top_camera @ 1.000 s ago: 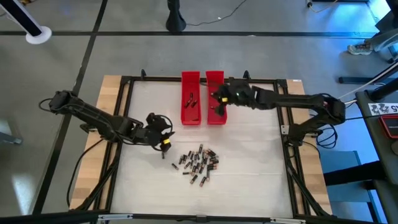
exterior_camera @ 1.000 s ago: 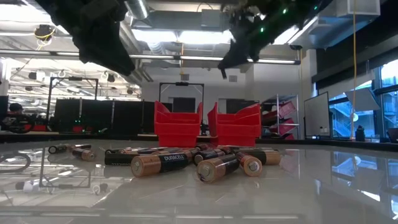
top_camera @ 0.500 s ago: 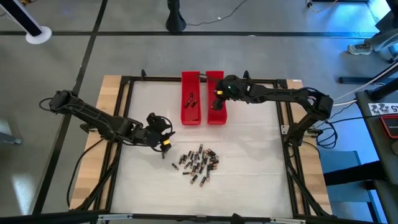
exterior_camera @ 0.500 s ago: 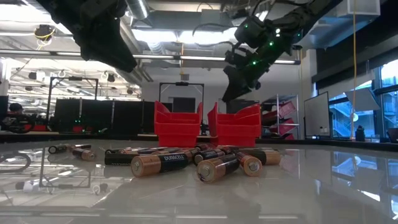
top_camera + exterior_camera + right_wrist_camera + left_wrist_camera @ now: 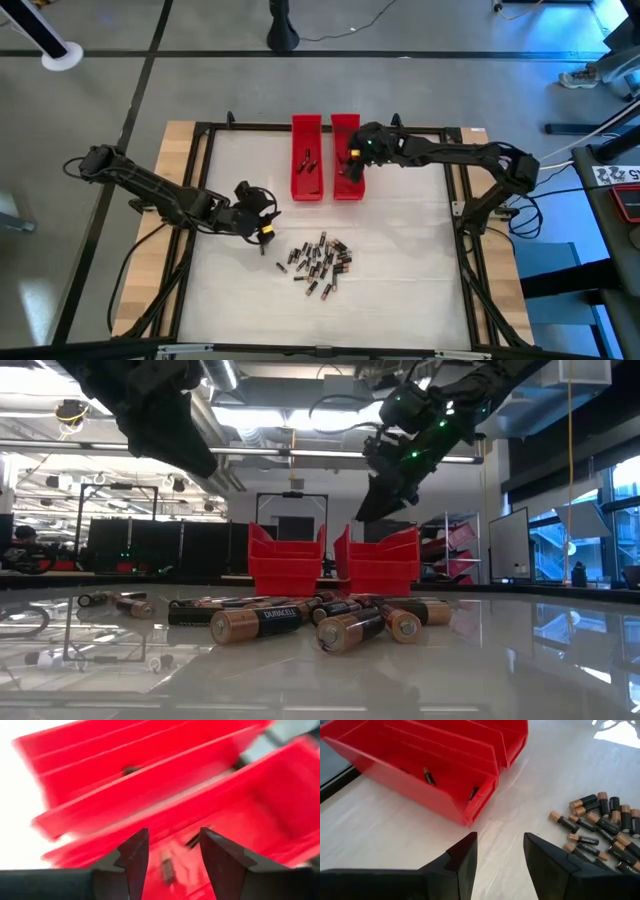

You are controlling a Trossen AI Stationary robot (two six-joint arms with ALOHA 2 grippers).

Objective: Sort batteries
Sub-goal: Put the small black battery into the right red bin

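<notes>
batteries (image 5: 318, 264) on table, right gripper (image 5: 347, 163) over tray (image 5: 345, 185)

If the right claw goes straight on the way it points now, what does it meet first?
Probably the floor of the right red tray: the open right claw points down into it, toward batteries there.

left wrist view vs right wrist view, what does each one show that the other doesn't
Only the left wrist view shows the loose pile of batteries on the white table, beyond the open left claw, which holds nothing.

Only the right wrist view looks down into the right-hand red tray, with dark batteries on its floor under the open right claw.

Both show the left-hand red tray, with a few batteries inside, and a pair of parted dark fingers.
</notes>
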